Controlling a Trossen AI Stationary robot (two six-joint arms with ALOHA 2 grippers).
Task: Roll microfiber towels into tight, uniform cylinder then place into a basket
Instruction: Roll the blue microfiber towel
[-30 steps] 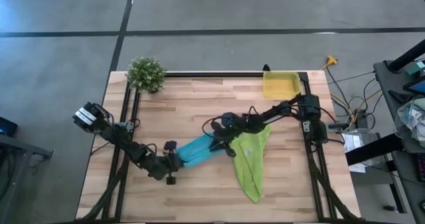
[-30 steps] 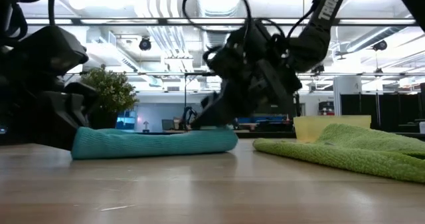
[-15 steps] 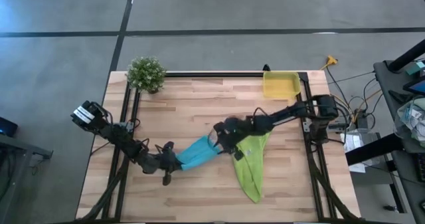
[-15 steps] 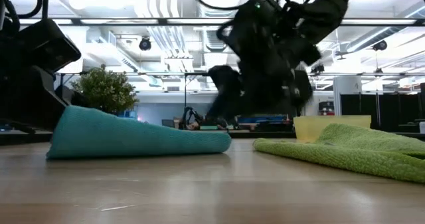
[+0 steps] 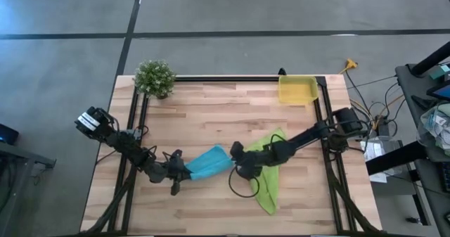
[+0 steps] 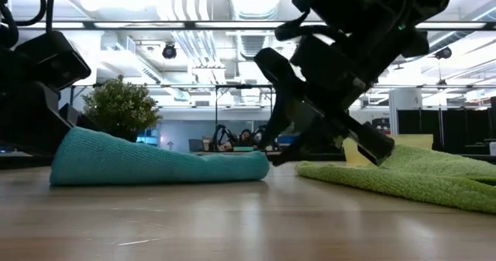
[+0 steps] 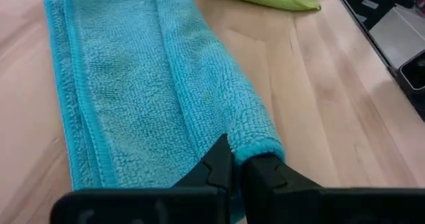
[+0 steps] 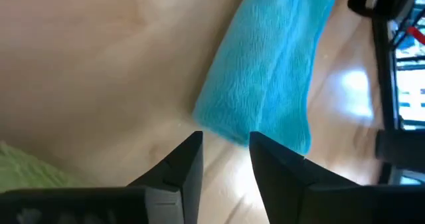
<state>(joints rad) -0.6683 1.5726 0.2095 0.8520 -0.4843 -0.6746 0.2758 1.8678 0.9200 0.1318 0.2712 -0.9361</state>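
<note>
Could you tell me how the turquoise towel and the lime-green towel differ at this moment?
The turquoise towel is folded into a compact strip, while the lime-green towel lies loose and rumpled. The left hand is shut on an edge of the turquoise towel; no hand grips the lime-green towel, though the right arm reaches across it. Both are soft cloths lying on the wooden table, outside the yellow basket.

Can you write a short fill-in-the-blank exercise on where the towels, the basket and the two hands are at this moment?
1. The left hand is shut on a corner of the ____ towel.
2. The right hand is open, gripping ____.
3. The green towel lies on the table, not in the ____ basket.
4. The potted plant stands at a ____ of the table.

Missing words: blue; nothing; yellow; corner
</note>
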